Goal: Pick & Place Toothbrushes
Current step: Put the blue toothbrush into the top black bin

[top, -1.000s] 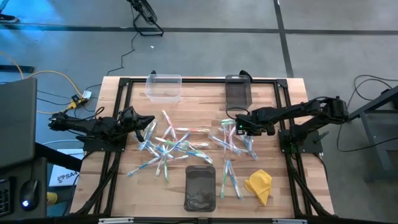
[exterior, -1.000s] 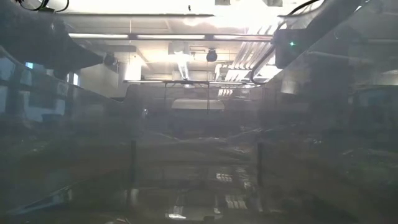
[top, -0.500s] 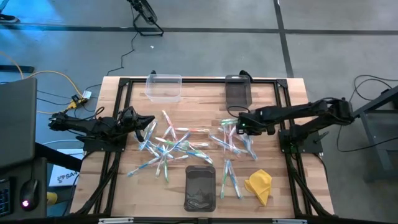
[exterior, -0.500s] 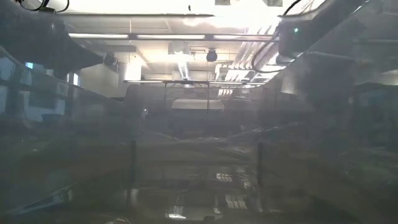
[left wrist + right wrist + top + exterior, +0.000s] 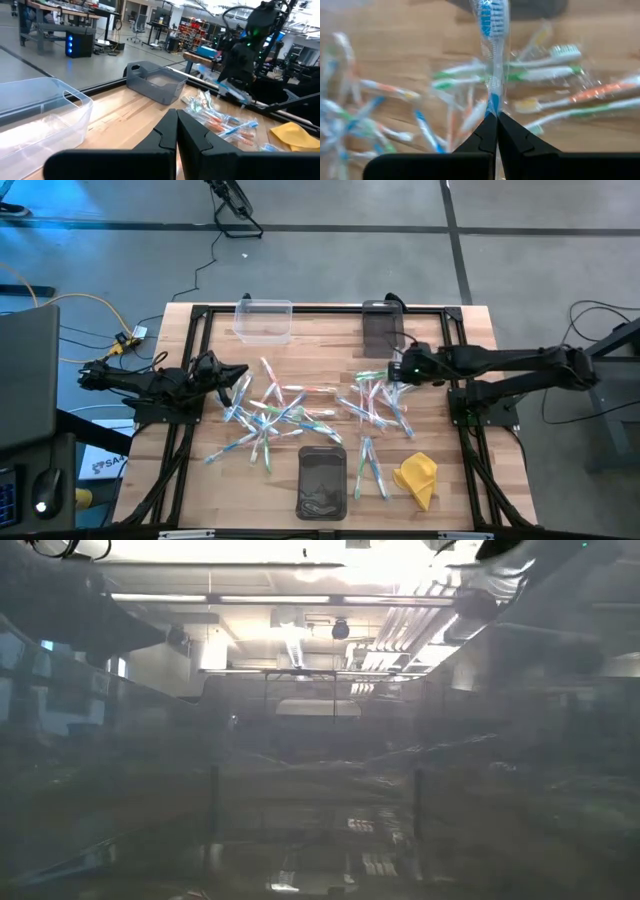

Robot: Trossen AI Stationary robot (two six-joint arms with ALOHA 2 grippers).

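Right gripper (image 5: 492, 116) fingers pinched on a blue toothbrush (image 5: 492, 55) (wrapped in clear film), lifted above the right-hand heap, near the dark bin (image 5: 381, 326) at the table's far edge. Remaining toothbrushes (image 5: 280, 415) lie scattered over the wooden table (image 5: 450, 490). Left gripper (image 5: 176, 117) fingers pressed together, holding nothing, waiting at the left side beside the scatter, short of the clear bin (image 5: 264, 320).

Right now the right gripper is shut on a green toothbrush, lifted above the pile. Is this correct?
Not quite: the toothbrush in the right gripper is blue, not green, as the right wrist view shows. The rest is right: the gripper is shut on it, above the pile.
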